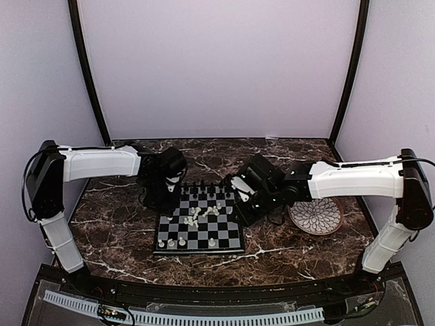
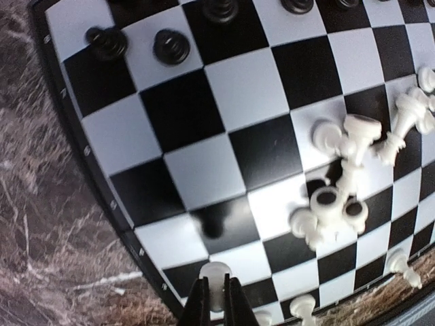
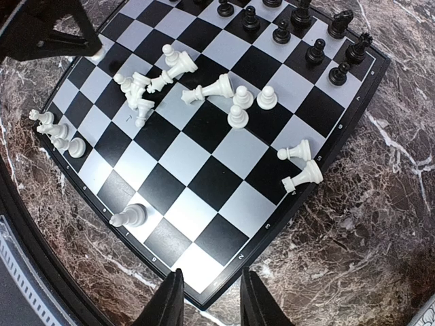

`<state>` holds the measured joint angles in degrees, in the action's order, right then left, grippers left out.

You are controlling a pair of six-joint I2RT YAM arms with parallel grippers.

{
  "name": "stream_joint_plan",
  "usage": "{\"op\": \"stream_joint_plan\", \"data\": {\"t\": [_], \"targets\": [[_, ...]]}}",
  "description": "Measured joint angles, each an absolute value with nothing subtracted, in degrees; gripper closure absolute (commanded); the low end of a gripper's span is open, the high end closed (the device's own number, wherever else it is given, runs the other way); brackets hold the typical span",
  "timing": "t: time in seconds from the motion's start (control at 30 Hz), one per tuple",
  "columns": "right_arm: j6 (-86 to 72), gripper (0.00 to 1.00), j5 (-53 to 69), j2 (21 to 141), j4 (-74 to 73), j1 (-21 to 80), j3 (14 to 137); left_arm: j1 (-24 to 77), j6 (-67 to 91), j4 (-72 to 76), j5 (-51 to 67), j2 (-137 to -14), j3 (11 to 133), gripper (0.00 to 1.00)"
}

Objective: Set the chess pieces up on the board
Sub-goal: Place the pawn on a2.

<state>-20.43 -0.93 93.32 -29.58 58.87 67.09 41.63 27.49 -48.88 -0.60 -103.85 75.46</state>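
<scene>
Dark marbled bench [image 1: 285, 153] carries the board [image 1: 224, 231] between both arms, white chess pieces [image 3: 224, 88] toppled mid-board, while the left end effector [image 2: 216, 291] pinches a white pawn [image 2: 215, 273] near the rim and the right end effector [image 3: 207, 299] hangs parted, empty.

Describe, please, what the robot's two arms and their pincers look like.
The left arm and right arm match: smooth white shells on the long links, black blocks at the joints and wrists, and a thin black cable looping by each shoulder. The left pincer and right pincer each have two slim, tapering black fingers. No markings are legible.
</scene>
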Motion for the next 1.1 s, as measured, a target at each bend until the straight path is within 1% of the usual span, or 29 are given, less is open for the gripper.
{"op": "stream_joint_plan", "data": {"t": [0.17, 0.27, 0.43, 1.1], "targets": [[-19.97, 0.70, -0.91, 93.78, -29.63, 58.85, 67.75, 42.06, 30.70, -49.74, 0.49, -92.99, 68.29, 1.00], [-19.77, 0.70, -0.89, 94.43, -29.67, 58.85, 68.38, 43.07, 32.47, -49.95, 1.54, -89.78, 64.86, 1.00], [-19.42, 0.70, -0.73, 95.55, -29.61, 58.85, 69.23, 44.91, 34.44, -49.80, 2.57, -90.74, 62.17, 1.00], [-19.33, 0.70, -0.64, 96.03, -29.61, 58.85, 69.54, 45.56, 37.32, -46.24, 1.76, -93.82, 60.97, 1.00]]}}
